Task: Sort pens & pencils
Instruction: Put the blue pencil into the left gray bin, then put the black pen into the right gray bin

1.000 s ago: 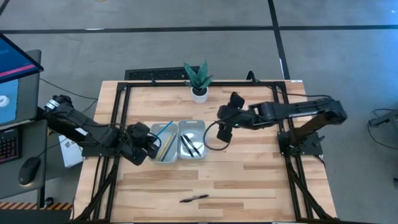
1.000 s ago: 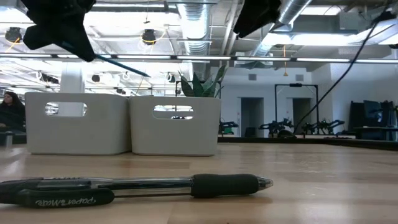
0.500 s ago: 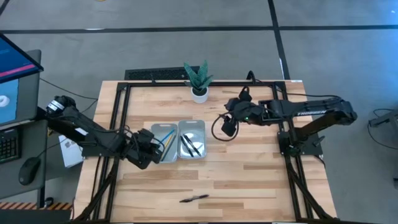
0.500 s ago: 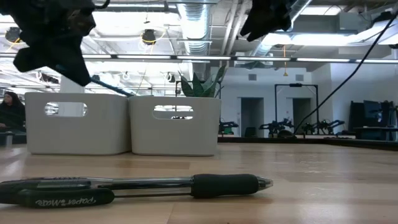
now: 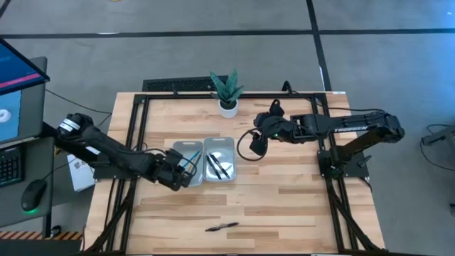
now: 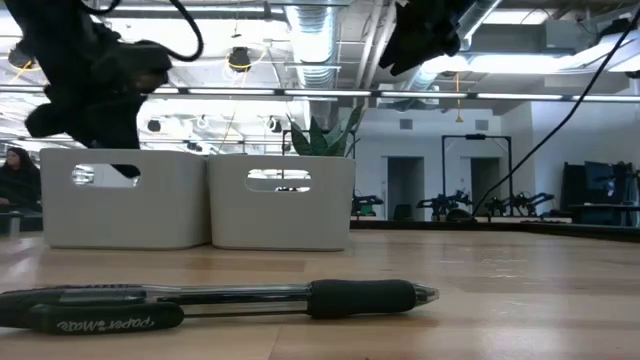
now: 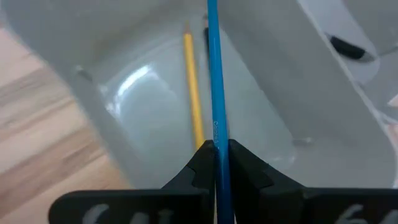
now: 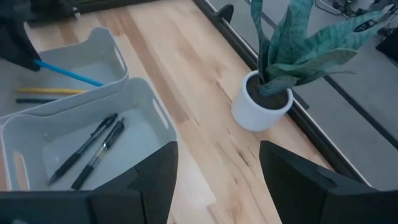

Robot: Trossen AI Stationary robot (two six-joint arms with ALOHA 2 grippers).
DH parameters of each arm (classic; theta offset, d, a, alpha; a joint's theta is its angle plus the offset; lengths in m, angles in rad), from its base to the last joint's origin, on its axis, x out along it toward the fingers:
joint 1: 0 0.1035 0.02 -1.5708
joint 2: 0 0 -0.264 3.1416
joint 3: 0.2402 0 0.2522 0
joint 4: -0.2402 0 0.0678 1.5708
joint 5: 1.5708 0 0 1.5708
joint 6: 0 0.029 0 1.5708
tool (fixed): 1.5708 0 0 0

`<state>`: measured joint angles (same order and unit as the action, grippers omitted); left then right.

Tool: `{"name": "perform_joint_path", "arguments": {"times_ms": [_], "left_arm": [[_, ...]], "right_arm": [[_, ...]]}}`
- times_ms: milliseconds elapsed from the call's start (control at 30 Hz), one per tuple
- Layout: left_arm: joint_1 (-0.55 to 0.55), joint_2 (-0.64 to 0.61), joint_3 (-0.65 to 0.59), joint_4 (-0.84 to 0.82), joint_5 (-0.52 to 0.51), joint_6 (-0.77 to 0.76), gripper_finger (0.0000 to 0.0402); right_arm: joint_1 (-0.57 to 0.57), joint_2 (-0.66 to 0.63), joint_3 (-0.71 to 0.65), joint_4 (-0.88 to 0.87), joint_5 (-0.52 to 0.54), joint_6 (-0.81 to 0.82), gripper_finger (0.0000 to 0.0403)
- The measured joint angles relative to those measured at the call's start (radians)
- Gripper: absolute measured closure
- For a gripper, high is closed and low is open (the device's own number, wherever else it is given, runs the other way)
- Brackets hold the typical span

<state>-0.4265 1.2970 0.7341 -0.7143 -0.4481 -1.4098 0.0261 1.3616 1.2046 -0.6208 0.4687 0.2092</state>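
Left wrist view shows the left end effector (image 7: pixel 216 163) clenched near one end of the blue pencil (image 7: pixel 215 81), slanting into the left tray (image 5: pixel 173 148) above the yellow pencil (image 7: pixel 193 99). Light, stiff and slim, it could pivot; mid-shaft holds better. The right end effector (image 8: pixel 214 180) hangs released.

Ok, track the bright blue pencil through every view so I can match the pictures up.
High view: blue pencil in the left gripper, over the left tray.
Low view: not visible; the left tray's front wall hides that spot.
Left wrist view: blue pencil pinched between the fingers, above the yellow pencil.
Right wrist view: blue pencil slanting into the left tray.
Shared landmark: the yellow pencil in that tray.
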Motion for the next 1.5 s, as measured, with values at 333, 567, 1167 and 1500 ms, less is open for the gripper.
{"name": "perform_joint_path", "arguments": {"times_ms": [333,567,1167,1500], "left_arm": [[0.039,0.032,0.0,0.059,0.046,0.017,0.0356],[0.041,0.031,0.0,0.066,0.059,0.02,0.0348],[0.04,-0.165,0.087,0.235,-0.101,0.419,0.0347],[0.04,-0.199,0.091,0.66,-0.102,0.966,0.0347]], "right_arm": [[0.0,0.0,0.001,-0.006,0.0,0.0,0.0154],[0.0,0.0,0.001,-0.007,0.0,-0.008,0.0154],[0.0,0.0,0.001,-0.003,0.0,-0.008,0.0154],[0.006,0.0,0.001,0.001,-0.039,-0.009,0.0154]]}}
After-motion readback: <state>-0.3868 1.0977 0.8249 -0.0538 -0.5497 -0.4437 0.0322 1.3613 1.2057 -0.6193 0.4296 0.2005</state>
